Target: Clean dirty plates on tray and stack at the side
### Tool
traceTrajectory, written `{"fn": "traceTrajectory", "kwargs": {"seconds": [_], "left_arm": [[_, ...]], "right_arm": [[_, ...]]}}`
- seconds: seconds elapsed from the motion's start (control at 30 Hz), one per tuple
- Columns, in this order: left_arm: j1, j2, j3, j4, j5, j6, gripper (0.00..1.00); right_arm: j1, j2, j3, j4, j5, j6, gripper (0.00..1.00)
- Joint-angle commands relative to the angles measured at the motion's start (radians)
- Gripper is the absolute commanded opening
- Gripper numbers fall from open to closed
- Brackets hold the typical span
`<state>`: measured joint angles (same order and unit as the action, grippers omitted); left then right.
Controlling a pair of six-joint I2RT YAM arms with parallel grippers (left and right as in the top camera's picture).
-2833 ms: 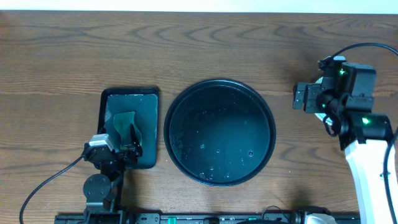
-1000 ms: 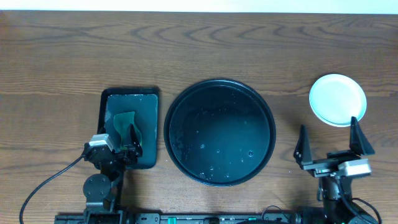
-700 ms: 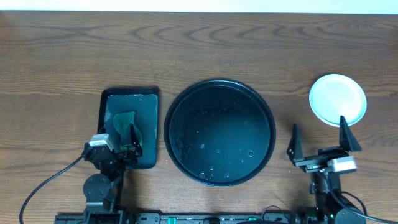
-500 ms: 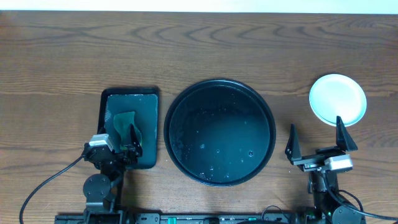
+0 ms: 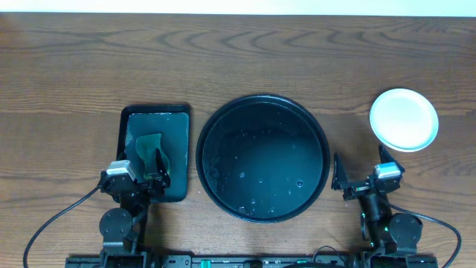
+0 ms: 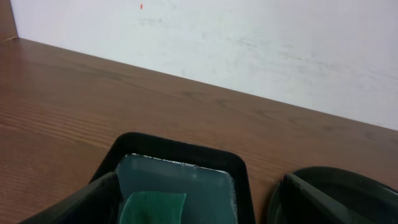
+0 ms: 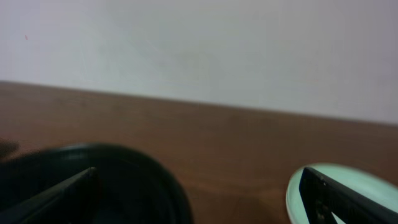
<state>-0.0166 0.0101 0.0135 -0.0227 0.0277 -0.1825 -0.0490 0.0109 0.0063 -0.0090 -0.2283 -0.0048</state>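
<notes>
Moving near the table's front edge, the right gripper [image 5: 358,162] gapes wide and empty, just right of the black tray [image 5: 262,97]. The white plate [image 5: 404,119] lies on bare wood beyond it. The left gripper [image 5: 145,165] hangs spread, gripping nothing, over the sponge [image 5: 149,145].

Green sponge [image 5: 146,143] in small rectangular tray [image 5: 178,138].
</notes>
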Motion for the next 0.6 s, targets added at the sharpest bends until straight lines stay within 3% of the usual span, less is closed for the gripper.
{"fn": "traceTrajectory", "kwargs": {"seconds": [0.0, 0.4, 0.57], "left_arm": [[0.005, -0.005, -0.01, -0.048, -0.012, 0.006, 0.82], [0.005, -0.005, -0.01, -0.048, -0.012, 0.006, 0.82], [0.005, -0.005, -0.01, -0.048, -0.012, 0.006, 0.82]], "right_arm": [[0.008, -0.006, -0.001, -0.051, 0.028, -0.001, 0.99], [0.008, -0.006, -0.001, -0.052, 0.037, -0.132, 0.99], [0.008, -0.006, -0.001, -0.052, 0.036, -0.123, 0.99]]}}
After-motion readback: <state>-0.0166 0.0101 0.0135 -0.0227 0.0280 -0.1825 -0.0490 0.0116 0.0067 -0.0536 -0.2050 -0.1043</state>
